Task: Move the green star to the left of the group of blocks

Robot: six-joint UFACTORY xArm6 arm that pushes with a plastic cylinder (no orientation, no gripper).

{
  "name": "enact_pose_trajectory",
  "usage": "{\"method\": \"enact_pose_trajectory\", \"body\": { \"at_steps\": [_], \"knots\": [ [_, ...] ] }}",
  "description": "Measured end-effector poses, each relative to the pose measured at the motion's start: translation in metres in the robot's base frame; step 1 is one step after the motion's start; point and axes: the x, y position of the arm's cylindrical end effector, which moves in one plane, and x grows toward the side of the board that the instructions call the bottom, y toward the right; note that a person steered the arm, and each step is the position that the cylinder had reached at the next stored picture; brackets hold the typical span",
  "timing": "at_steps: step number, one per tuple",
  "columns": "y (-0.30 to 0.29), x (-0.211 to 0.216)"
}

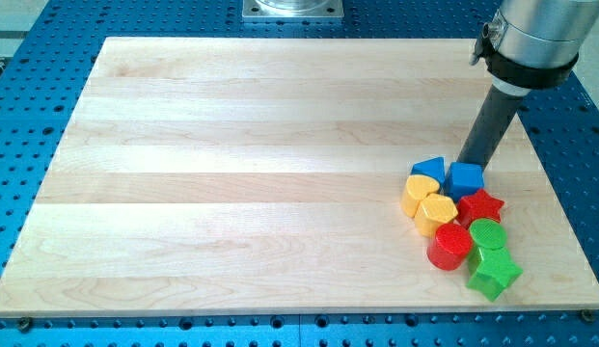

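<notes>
Tool: my tip (465, 164), a plain rod holding nothing, touches the blue cube (465, 178) at its 12 o'clock.
Green star (494, 274): at the cluster's 6 o'clock (tabletop (231, 173) right side).
Count: two each of blue, yellow, red, green.

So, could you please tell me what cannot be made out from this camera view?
- My tip: its very end is hidden behind the blue cube, so contact cannot be confirmed.
- Arm above the rod: cut off by the view's top edge.
- Yellow hexagon: partly covered by the red cylinder.
- Green cylinder: its lower part is covered by the green star.
</notes>
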Motion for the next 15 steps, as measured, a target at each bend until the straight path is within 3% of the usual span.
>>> {"method": "enact_pose_trajectory", "body": {
  "at_steps": [2, 3, 5, 7, 8, 11, 12, 13, 14, 15],
  "knots": [
    [0.010, -0.011],
    [0.092, -0.006],
    [0.122, 0.151],
    [0.025, 0.162],
    [-0.014, 0.149],
    [-0.036, 0.163],
    [-0.067, 0.163],
    [-0.159, 0.157],
    [-0.201, 0.132],
    [-0.204, 0.157]
  ]
}}
